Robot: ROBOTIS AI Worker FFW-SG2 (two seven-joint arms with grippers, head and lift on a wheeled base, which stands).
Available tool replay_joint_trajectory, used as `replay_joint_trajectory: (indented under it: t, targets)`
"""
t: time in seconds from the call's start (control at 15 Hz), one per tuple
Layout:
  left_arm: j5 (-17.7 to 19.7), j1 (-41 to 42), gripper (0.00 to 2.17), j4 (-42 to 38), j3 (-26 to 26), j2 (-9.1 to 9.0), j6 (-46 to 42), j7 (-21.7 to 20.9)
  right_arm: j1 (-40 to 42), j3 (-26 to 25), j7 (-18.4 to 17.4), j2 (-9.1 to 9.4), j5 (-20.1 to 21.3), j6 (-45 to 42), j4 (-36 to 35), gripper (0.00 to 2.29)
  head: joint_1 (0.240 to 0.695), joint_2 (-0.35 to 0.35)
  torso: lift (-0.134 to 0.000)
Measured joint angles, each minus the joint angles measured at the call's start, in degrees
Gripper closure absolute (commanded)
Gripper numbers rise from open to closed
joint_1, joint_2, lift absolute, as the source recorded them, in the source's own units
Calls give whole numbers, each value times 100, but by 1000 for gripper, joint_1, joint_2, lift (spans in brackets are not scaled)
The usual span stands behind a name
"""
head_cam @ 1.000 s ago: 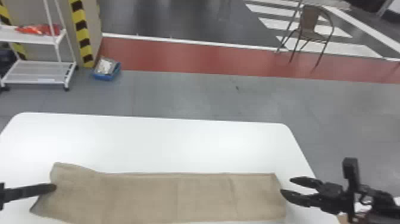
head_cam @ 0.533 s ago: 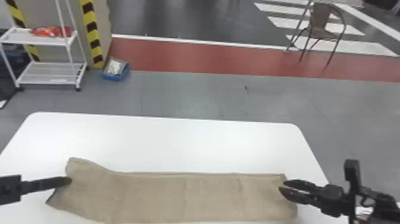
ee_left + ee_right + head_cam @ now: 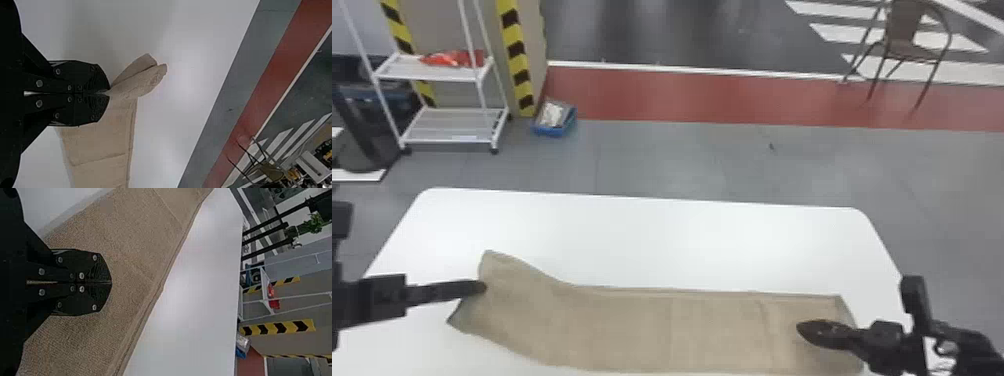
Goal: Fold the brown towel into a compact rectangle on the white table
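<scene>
pinching brown towel (image 3: 632, 327) at one end: left gripper (image 3: 482, 287) | closed over its other end, contact unclear: right gripper (image 3: 801, 328)

"What is standing beyond the left end effector (image 3: 481, 286)?"

"A white wheeled rack (image 3: 452, 141) is holding something red (image 3: 449, 59). Yellow-and-black tape (image 3: 517, 50) is edging the beige wall (image 3: 444, 25) behind, and a blue bin (image 3: 552, 131) is sitting nearby."

"And beyond the right end effector (image 3: 802, 327)?"

"Grey floor (image 3: 682, 162) is stretching toward a red band (image 3: 682, 95). Farther out, a brown chair (image 3: 902, 30) is standing near white stripes (image 3: 852, 36), and dark floor (image 3: 707, 30) is reflecting pale light."
</scene>
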Motion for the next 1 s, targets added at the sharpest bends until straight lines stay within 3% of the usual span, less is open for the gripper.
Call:
replay_joint_trajectory:
  t: [0.6, 1.0]
  targets:
    - [229, -323, 1436, -364, 119, 1, 757, -25, -92, 620, -384, 309, 244, 19, 141, 1291, 695, -50, 0]
    - [259, -430, 1440, -589, 78, -3, 798, -9, -319, 862, -512, 713, 262, 24, 198, 1291, 695, 19, 0]
